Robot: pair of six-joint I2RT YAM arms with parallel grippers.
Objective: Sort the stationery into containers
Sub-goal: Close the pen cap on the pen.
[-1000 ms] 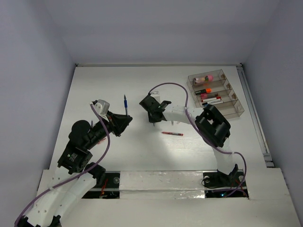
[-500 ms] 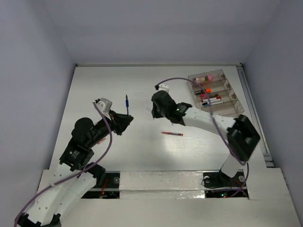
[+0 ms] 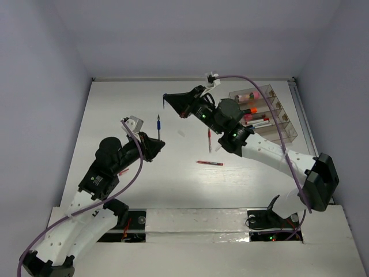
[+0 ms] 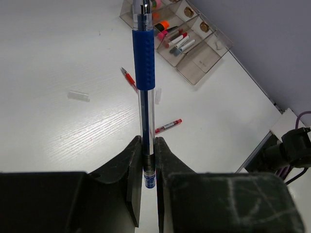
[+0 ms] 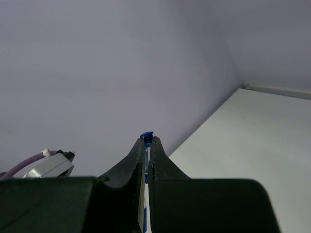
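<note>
My left gripper [image 3: 153, 144] is shut on a blue pen [image 3: 159, 123] with a rubber grip and holds it above the table's left middle. In the left wrist view the pen [image 4: 145, 73] sticks straight out from between the jaws [image 4: 147, 141]. My right gripper [image 3: 168, 101] is raised high over the far middle and is shut on a blue pen [image 5: 146, 137] cap, which pokes out past the fingertips [image 5: 140, 145]. The clear organiser [image 3: 286, 131] stands at the far right. It holds a pink cylinder [image 3: 249, 95], an orange-capped highlighter [image 3: 248, 111] and more pens [image 3: 258, 121].
Two red pens lie on the table, one at the middle [image 3: 209, 163] and one farther back [image 3: 209, 140]; both show in the left wrist view [image 4: 167, 126] [image 4: 128, 77]. A small clear piece [image 4: 78, 95] lies to their left. A rail [image 3: 311, 144] runs along the table's right edge.
My right arm has swung up and towards the far left, lifting its gripper high above the table. My left gripper has hardly moved with the blue pen in it.
</note>
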